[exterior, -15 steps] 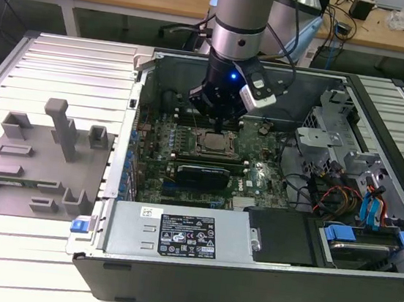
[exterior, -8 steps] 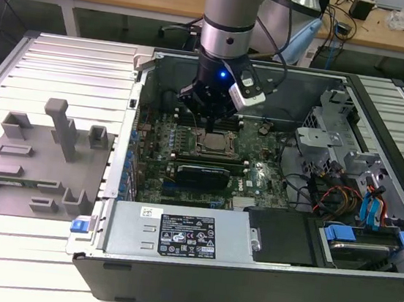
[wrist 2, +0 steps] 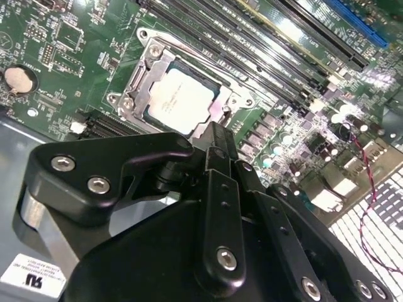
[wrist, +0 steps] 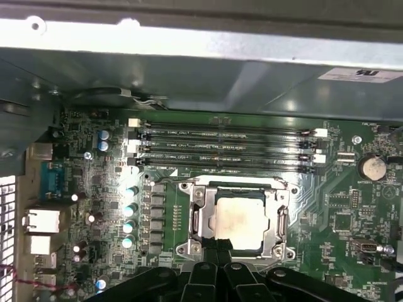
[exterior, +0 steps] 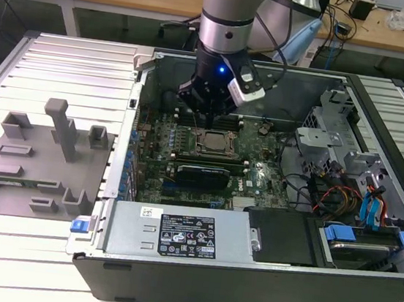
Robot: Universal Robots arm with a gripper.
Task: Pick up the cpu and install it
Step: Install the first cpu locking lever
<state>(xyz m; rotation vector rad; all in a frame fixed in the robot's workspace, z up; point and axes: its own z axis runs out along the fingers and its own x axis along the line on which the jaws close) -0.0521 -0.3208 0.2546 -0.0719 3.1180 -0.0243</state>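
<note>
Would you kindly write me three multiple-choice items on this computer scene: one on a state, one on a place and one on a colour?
1. The computer case is:
A. open, its inside showing
B. closed by a panel
C. wrapped in foil

2. The cpu is:
A. outside the case
B. in the socket on the motherboard
C. lifted well above the board

3. The motherboard is:
A. red
B. green
C. white

Answers:
1 A, since the exterior view looks straight into the case.
2 B, since both wrist views show the cpu framed by the socket.
3 B, since the board is green in every view.
</note>
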